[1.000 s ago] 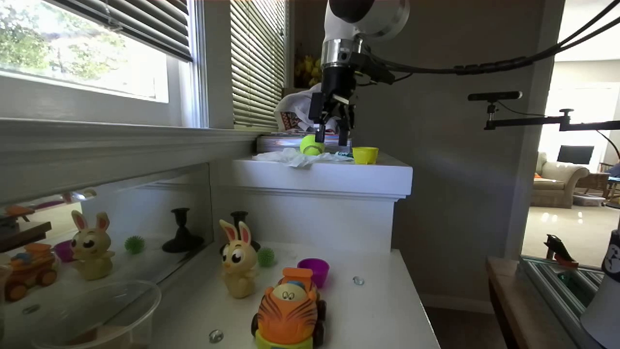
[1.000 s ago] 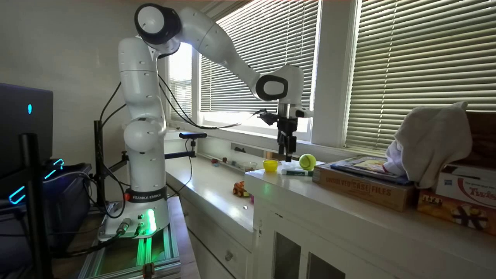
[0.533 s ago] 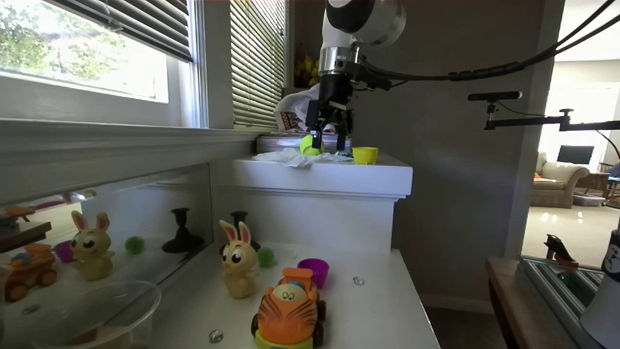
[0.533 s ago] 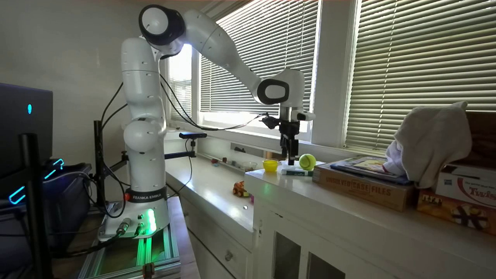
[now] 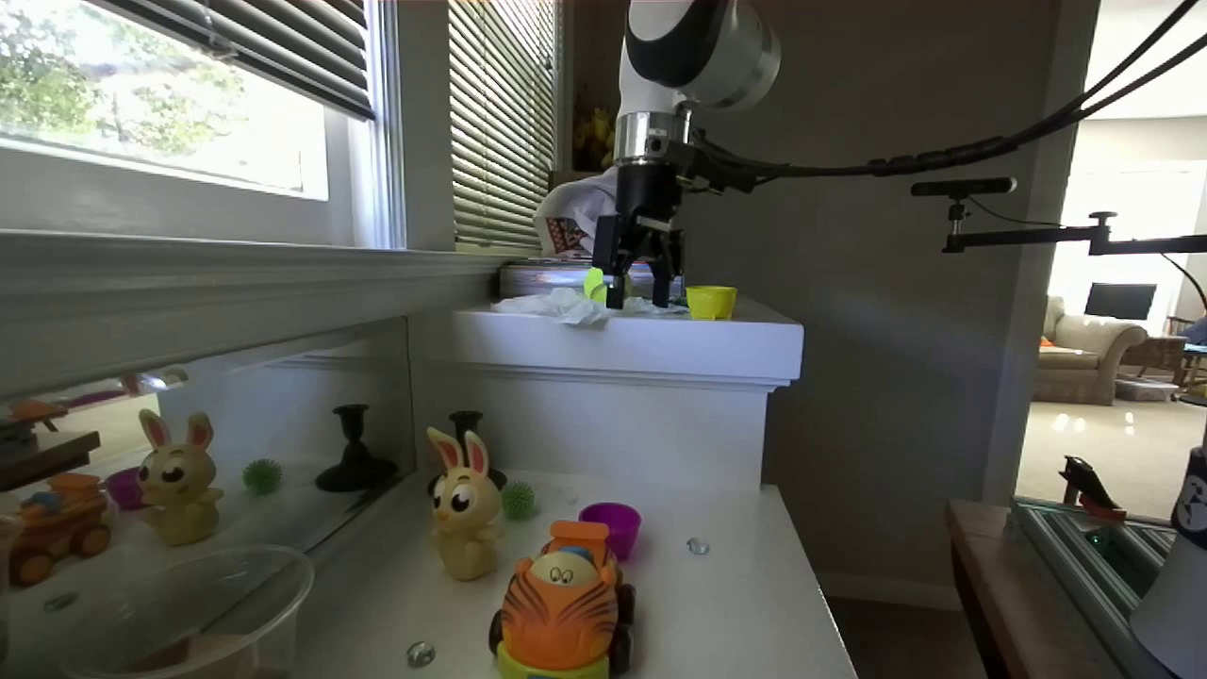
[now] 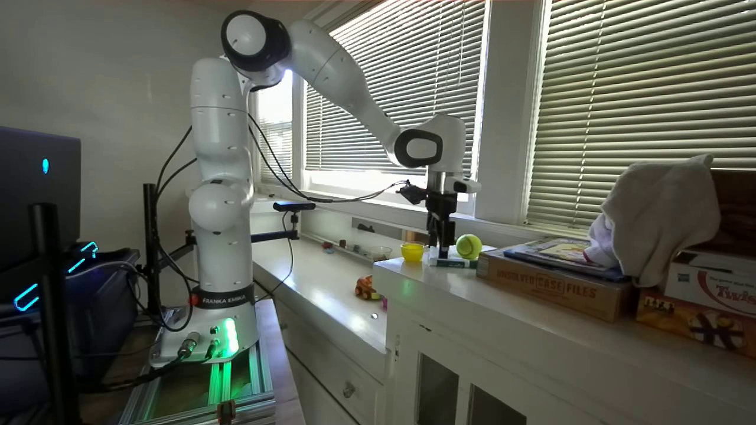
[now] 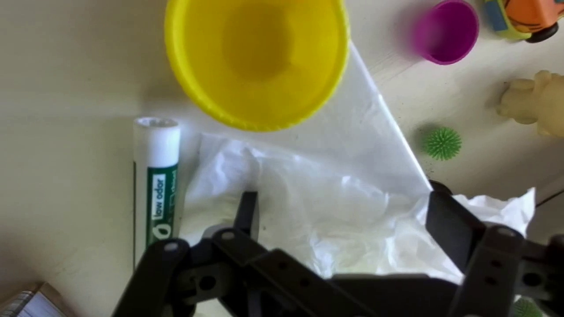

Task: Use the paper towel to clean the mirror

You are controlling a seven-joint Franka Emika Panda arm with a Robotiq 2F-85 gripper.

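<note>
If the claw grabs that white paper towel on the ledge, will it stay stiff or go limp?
Limp, I'd guess: the paper towel looks thin, and in an exterior view it droops slightly over the edge of the ledge. It's probably very light, being just a sheet. Pushed, it would likely bunch up rather than roll, as it lies spread and wrinkled.

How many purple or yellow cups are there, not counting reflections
2: the yellow cup sits near the paper towel on the raised ledge; the purple cup stands beside the orange toy car on the lower counter. Others could be hidden.
</note>
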